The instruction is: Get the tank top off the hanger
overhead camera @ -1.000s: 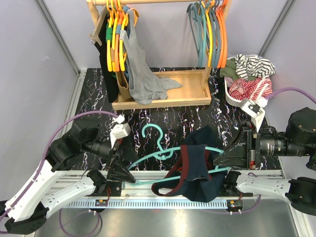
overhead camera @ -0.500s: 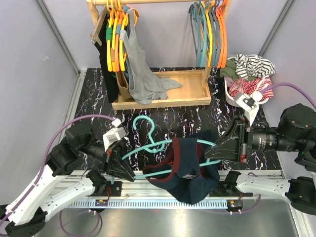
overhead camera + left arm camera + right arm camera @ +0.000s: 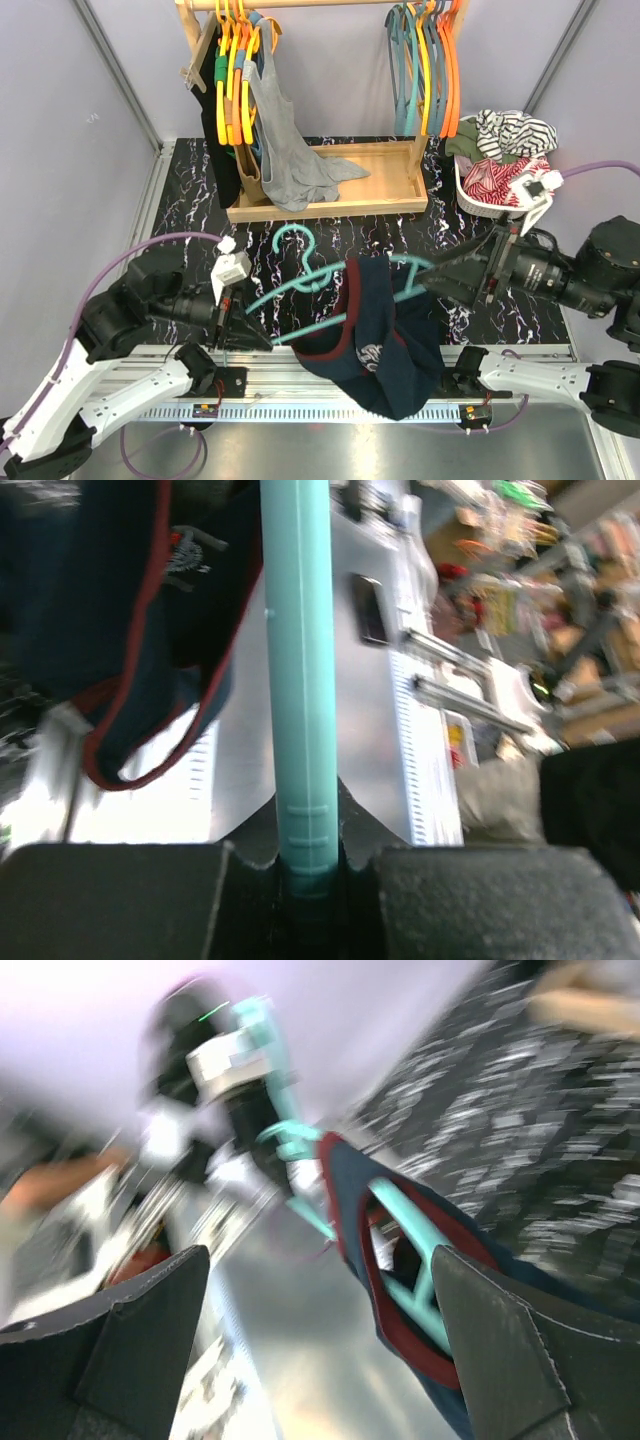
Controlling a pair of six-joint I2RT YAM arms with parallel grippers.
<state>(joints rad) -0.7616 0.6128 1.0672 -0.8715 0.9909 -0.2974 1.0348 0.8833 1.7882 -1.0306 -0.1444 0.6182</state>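
Garment and hanger are both up off the table. The teal plastic hanger (image 3: 316, 280) is held above the near edge of the black marbled tabletop (image 3: 470, 235), about midway between the left and right edges. It is slanted, so its left end lies closer to the near edge than its right. The left gripper (image 3: 250, 335) is clamped tight on that left end, and its wrist view shows the teal bar pinched between the two fingers. The navy tank top with dark red trim (image 3: 375, 345) hangs bunched on the middle and right part of the hanger, with its bulk drooping over the metal rail (image 3: 300, 410) along the near edge. At least one strap opening looks threaded on the teal arm. The right gripper (image 3: 428, 282) stands just beside the hanger's right end with its fingers spread wide and nothing gripped between them. Whether a fingertip touches the cloth I cannot tell from above. To my eye this is the stripping step: the hanger is gripped and the top is not yet off. I'd judge the next move calls for the right gripper to close on the fabric or trim near the right end. It would then draw the cloth off past that tip while the left one steadies the hanger. The bunched strap looks likely to snag there, so the pull would want to run along the arm rather than straight down.
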